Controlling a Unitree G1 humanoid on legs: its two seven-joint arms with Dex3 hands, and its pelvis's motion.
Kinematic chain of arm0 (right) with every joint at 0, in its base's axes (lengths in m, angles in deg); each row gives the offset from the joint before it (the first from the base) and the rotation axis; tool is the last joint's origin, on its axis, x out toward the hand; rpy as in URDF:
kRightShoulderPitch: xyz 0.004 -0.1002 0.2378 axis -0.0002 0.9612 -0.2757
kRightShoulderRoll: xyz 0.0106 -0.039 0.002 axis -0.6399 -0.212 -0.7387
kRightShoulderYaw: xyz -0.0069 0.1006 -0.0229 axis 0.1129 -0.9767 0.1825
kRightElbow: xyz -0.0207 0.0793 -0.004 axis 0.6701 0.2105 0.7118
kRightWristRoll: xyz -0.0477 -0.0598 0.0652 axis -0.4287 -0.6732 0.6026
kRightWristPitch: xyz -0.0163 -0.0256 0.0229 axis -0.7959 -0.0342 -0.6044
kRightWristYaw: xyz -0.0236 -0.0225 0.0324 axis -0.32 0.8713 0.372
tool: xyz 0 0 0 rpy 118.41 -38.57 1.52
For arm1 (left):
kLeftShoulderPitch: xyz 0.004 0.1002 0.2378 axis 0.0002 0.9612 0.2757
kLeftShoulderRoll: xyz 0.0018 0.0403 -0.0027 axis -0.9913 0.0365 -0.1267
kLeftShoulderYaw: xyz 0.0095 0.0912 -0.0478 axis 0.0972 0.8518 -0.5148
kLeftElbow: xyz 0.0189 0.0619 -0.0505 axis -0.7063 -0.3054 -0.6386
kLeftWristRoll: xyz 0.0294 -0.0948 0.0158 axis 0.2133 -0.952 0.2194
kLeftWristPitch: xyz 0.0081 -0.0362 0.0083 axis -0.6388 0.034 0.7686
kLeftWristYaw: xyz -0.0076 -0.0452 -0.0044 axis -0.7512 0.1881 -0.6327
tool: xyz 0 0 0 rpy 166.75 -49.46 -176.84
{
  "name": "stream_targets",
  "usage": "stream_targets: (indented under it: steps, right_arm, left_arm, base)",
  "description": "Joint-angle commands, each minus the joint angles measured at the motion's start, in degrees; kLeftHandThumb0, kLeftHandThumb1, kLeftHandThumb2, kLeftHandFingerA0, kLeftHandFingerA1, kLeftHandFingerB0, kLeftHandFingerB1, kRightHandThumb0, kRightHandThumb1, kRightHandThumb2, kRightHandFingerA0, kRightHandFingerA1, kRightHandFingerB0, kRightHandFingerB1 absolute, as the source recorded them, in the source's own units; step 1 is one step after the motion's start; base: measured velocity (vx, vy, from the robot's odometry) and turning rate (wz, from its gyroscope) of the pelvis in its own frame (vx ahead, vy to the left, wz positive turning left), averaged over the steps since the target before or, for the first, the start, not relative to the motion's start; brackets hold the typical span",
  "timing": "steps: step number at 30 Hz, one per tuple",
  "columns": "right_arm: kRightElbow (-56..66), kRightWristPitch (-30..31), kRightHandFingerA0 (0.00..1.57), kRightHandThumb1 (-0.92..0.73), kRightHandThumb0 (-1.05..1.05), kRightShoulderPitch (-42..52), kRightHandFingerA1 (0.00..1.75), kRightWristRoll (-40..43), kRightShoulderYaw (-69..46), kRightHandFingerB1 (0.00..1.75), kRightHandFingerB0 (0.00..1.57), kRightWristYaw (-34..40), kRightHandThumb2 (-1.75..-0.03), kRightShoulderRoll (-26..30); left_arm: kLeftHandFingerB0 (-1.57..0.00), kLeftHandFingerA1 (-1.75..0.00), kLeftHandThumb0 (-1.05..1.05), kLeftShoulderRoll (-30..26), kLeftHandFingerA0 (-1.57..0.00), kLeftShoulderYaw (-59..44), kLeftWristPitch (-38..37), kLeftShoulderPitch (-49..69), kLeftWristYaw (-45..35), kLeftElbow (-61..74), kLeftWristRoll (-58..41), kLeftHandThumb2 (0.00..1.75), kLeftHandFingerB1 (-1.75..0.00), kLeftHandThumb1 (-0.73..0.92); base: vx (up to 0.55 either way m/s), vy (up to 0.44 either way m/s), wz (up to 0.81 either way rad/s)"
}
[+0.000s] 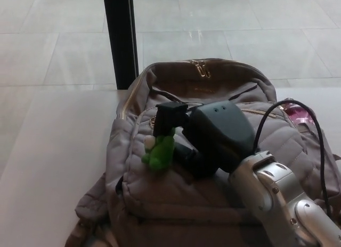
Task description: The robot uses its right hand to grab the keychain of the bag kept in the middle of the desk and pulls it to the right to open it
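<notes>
Green keychain (160,151) hanging on the front of the grey bag (160,204), at the left end of the front pocket's zip line, just below the pull. Bag lying mid-desk, top toward the window, pocket zip running rightward under the arm toward a pink thing (298,112) at the bag's right edge.

Right hand (200,137) resting over the pocket, dark fingers (169,118) reaching left to the spot just above the keychain. Fingers curled in close around the top of the charm or its pull; whether anything is truly pinched: cannot tell, contact point hidden behind the fingers. Black cable (282,105) looping off the wrist over the bag's right side.

Left hand not in view.

Step in hand, by judgement: securing the hold before the pull. To do it well:
- close firmly on the charm's top or the pull itself, not on the soft body alone, likely to squash and slip;
- pull right along the zip line, low and parallel to the fabric, not upward;
- go steadily, since nothing pins the bag and a jerk may drag the whole thing rightward instead of running the slider;
- watch for quilted fabric bunching ahead of the slider;
- keep the cable off the zip path.
</notes>
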Motion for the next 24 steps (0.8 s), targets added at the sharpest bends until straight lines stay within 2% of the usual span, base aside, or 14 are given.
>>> stream_targets:
  steps: [1,2,4,5,7,8,9,10,12,13,14,15,16,24]
  right_arm:
    - [0.41,3.08,0.99,-0.55,-0.34,2.63,1.75,-0.3,-3.17,1.11,0.81,-0.69,-0.95,0.45]
    - [0.76,3.29,1.21,-0.48,-0.31,2.86,1.61,0.38,-4.31,1.19,0.88,-0.2,-1.02,-0.14]
    - [1.07,3.83,1.21,-0.48,-0.31,3.11,1.61,0.31,-4.9,1.19,0.88,-0.6,-1.02,-0.7]
    - [1.33,5.15,0.97,-0.5,-0.28,3.26,1.75,1.01,-6.92,1.66,0.71,1.22,-1.1,-2.34]
    - [1.17,4.82,0.96,-0.48,-0.28,3.27,1.75,1.25,-7.94,1.64,0.74,1.8,-1.15,-3.24]
    - [1.24,4.67,1.22,-0.48,-0.32,3.12,1.4,2.56,-9.46,1.29,1.03,2.38,-1.15,-4.14]
    - [1.37,4.48,1.22,-0.48,-0.32,2.94,1.4,4.18,-11.25,1.29,1.03,2.69,-1.15,-5.11]
    - [1.88,5.45,0.95,-0.52,-0.24,2.5,1.75,5.04,-13.03,1.17,0.82,2.76,-1.04,-6.03]
    - [1.82,4.82,0.95,-0.54,-0.22,1.94,1.75,6.22,-15.34,1.06,0.85,3.19,-0.95,-7.02]
    - [1.64,4.82,1.21,-0.5,-0.3,1.56,1.37,6.35,-16.1,1.09,0.89,3.03,-1.06,-7.19]
    - [1.39,4.93,1.21,-0.5,-0.3,0.96,1.37,6.67,-17.07,1.09,0.89,2.9,-1.06,-7.28]
    - [1.11,4.62,0.96,-0.56,-0.23,0.56,1.75,6.8,-17.5,1.58,0.74,2.62,-1.0,-6.85]
    - [0.62,4.07,0.96,-0.57,-0.23,0.05,1.75,6.73,-18.05,1.65,0.76,2.46,-0.97,-6.24]
    - [-1.53,1.71,0.95,-0.48,-0.25,-1.7,1.75,5.75,-19.16,1.68,0.76,2.14,-1.04,-1.57]
  left_arm:
    - [-0.9,-1.17,-1.05,-0.32,-1.01,-0.05,-1.63,0.42,0.99,-1.38,0.57,1.2,-1.09,0.87]
    - [-0.87,-1.17,-1.05,-0.29,-0.98,-0.09,-1.45,0.62,0.8,-1.13,0.46,1.2,-1.08,0.89]
    - [-0.87,-1.17,-1.05,-0.3,-0.98,-0.06,-1.37,0.85,0.55,-1.06,0.42,1.2,-1.08,0.89]
    - [-0.9,-1.17,-1.05,-0.28,-0.97,-0.5,-0.9,0.97,0.06,-0.73,-0.18,1.51,-1.09,0.68]
    - [-0.86,-1.19,-1.05,-0.24,-0.96,-0.45,-0.72,1.2,0.0,-0.56,-0.11,1.18,-1.09,0.89]
    - [-0.88,-1.16,-1.05,-0.31,-1.0,-0.07,-0.88,1.36,0.42,-0.34,0.38,1.18,-1.07,0.91]
    - [-0.88,-1.16,-1.05,-0.36,-1.0,0.46,-1.25,1.54,1.11,-0.12,1.03,1.18,-1.07,0.91]
    - [-0.89,-1.19,-1.05,-0.22,-0.96,0.21,-1.15,1.54,1.13,-0.25,0.69,1.16,-1.09,0.91]
    - [-0.89,-1.19,-1.05,-0.09,-0.97,-0.17,-0.74,1.5,1.0,-0.2,0.15,1.19,-1.09,0.9]
    - [-0.85,-1.2,-1.05,-0.1,-0.98,-0.22,-0.91,1.61,0.92,-0.31,0.13,1.18,-1.09,0.92]
    - [-0.85,-1.2,-1.05,-0.13,-0.98,-0.3,-1.17,1.76,0.8,-0.48,0.08,1.18,-1.09,0.92]
    - [-0.85,-1.18,-1.05,-0.19,-0.94,-0.05,-1.14,1.88,0.87,-0.2,0.34,1.15,-1.09,0.92]
    - [-0.85,-1.18,-1.05,-0.27,-0.94,0.26,-1.09,1.93,1.16,0.0,0.69,1.18,-1.08,0.92]
    - [-0.86,-1.2,-1.05,-0.19,-0.98,-0.52,-2.26,2.41,0.21,-0.44,-0.18,1.17,-1.1,0.9]
  base:
    - [0.0,0.0,0.0]
    - [0.0,0.0,0.0]
    - [0.0,0.0,0.0]
    - [0.0,0.0,0.0]
    - [0.0,0.0,0.0]
    - [0.0,0.0,0.0]
    - [0.0,0.0,0.0]
    - [0.0,0.0,0.0]
    - [0.0,0.0,0.0]
    - [0.0,0.0,0.0]
    - [0.0,0.0,0.0]
    - [0.0,0.0,0.0]
    - [0.0,0.0,0.0]
    - [0.0,0.0,0.0]
